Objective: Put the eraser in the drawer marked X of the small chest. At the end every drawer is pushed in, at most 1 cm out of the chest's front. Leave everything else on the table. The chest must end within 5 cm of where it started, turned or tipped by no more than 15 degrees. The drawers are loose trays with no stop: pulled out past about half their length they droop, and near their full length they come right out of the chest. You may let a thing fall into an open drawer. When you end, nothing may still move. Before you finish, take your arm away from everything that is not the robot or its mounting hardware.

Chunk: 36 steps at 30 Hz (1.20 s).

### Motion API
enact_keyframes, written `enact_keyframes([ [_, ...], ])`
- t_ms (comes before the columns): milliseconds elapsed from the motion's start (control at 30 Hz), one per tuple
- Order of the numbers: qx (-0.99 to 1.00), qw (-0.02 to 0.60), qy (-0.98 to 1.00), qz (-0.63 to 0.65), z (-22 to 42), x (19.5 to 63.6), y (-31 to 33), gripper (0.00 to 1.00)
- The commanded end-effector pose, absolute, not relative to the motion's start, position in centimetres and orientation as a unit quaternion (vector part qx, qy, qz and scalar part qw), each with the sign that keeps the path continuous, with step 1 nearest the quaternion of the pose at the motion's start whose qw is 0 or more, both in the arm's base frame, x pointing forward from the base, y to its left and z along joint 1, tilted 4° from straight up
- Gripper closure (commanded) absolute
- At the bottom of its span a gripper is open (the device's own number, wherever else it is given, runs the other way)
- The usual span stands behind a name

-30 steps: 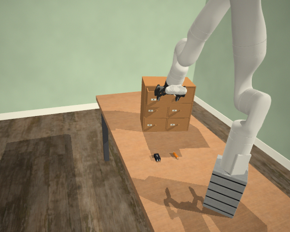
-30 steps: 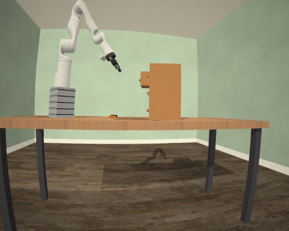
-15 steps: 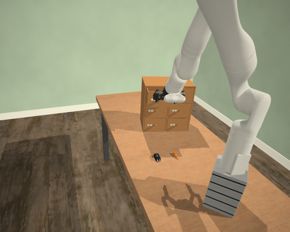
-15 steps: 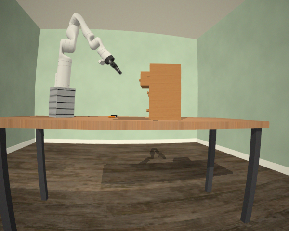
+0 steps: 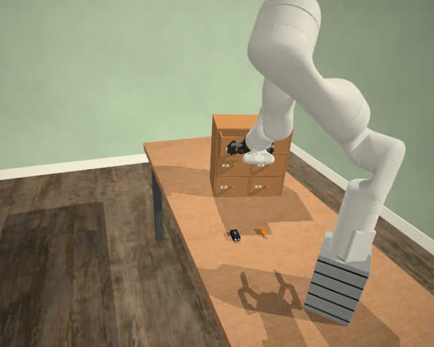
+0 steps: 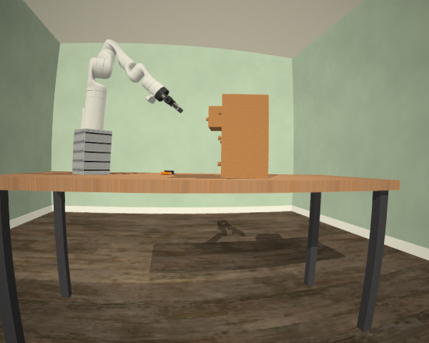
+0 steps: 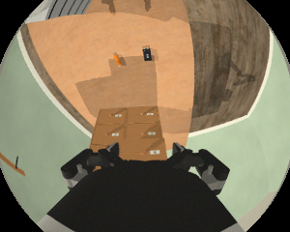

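Even, fairly bright light, hard-edged shadows across the brown wooden tabletop (image 5: pixel 194 209) (image 6: pixel 192 184) (image 7: pixel 87 39), wrist view bowed, black-cornered, small drawer labels unreadable

Car (image 5: pixel 235 235) (image 7: pixel 147 54) in frt of chest (image 5: pixel 232 121) (image 6: pixel 244 136) (image 7: pixel 139 137)

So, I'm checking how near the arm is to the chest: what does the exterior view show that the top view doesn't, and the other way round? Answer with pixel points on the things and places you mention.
Only the exterior view: open air between the black two-fingered gripper (image 5: pixel 252 147) (image 6: pixel 179 109) (image 7: pixel 146 148) and the pulled-out wooden drawer (image 5: pixel 223 142) (image 6: pixel 215 117) (image 7: pixel 140 152).

Only the top view: small white labels (image 5: pixel 223 186) (image 7: pixel 150 114) on the drawer fronts, too small to read surely.

Both: the brown wooden chest (image 5: pixel 233 121) (image 6: pixel 244 136) (image 7: pixel 108 140), and an orange cylinder (image 5: pixel 262 232) (image 6: pixel 166 173) (image 7: pixel 117 59) and small black object (image 5: pixel 235 235) (image 6: pixel 171 171) (image 7: pixel 147 54) on the table.
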<state>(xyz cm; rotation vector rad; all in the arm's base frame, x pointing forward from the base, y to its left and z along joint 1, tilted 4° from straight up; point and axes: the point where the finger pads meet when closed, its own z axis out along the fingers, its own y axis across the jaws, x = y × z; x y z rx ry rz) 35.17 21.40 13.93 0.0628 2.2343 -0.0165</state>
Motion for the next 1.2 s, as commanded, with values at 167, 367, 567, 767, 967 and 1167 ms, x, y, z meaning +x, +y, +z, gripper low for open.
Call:
enact_keyframes([
  [167, 0.012, 0.478, 0.878, -0.029, 12.9, 35.9, 20.5, 0.0],
  [367, 0.011, 0.503, 0.864, -0.03, 12.4, 36.3, 20.5, 0.0],
  [567, 0.011, 0.518, 0.855, -0.03, 12.1, 36.6, 20.4, 0.0],
  [767, 0.01, 0.523, 0.852, -0.03, 12.0, 36.7, 20.4, 0.0],
  [967, 0.01, 0.525, 0.851, -0.03, 11.9, 36.7, 20.4, 0.0],
  [1167, 0.01, 0.525, 0.851, -0.03, 11.9, 36.7, 20.4, 1.0],
])
